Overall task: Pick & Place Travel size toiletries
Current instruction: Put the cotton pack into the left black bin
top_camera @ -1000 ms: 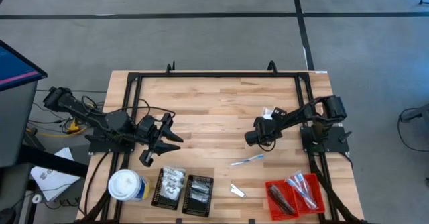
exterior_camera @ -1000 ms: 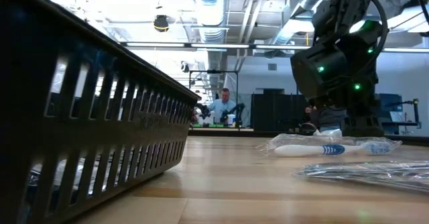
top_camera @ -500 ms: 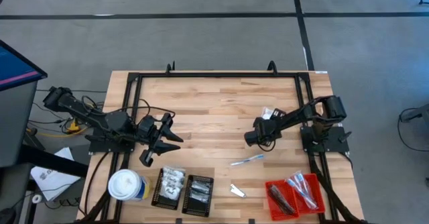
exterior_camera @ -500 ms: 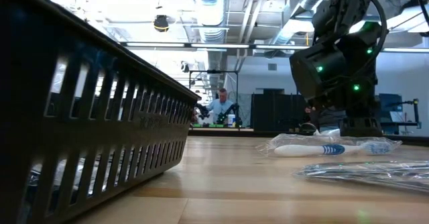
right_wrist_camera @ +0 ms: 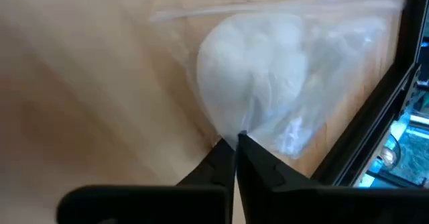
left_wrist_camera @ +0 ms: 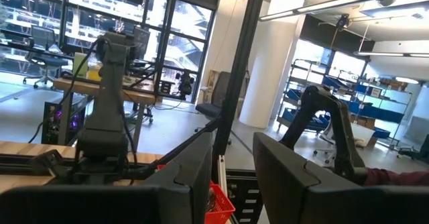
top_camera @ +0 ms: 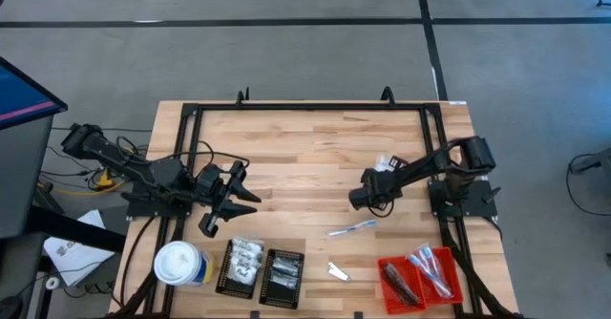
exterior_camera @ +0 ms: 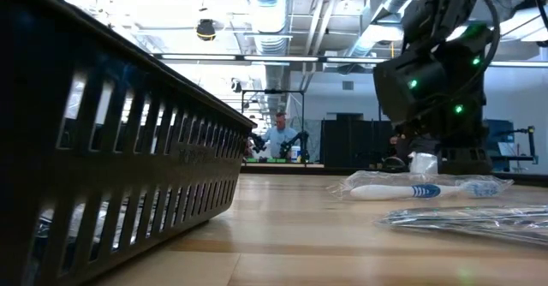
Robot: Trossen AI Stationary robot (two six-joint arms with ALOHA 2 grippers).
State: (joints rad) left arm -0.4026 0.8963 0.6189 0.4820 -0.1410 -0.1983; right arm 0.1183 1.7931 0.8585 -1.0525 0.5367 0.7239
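Pinching a white puffy packet [right_wrist_camera: 251,66] in clear wrap, the right gripper [right_wrist_camera: 236,142] is being clenched on its edge, right of the table [top_camera: 305,138] centre. A lift and carry toward the black tray [top_camera: 243,266] of similar packets is likely being called for next. A wrapped toothbrush [top_camera: 351,228] is lying on that route. The left gripper [top_camera: 239,190], partly parted and empty, is being held idle high over the left part of the table. The red tray [top_camera: 420,279] is sitting at the near right corner.
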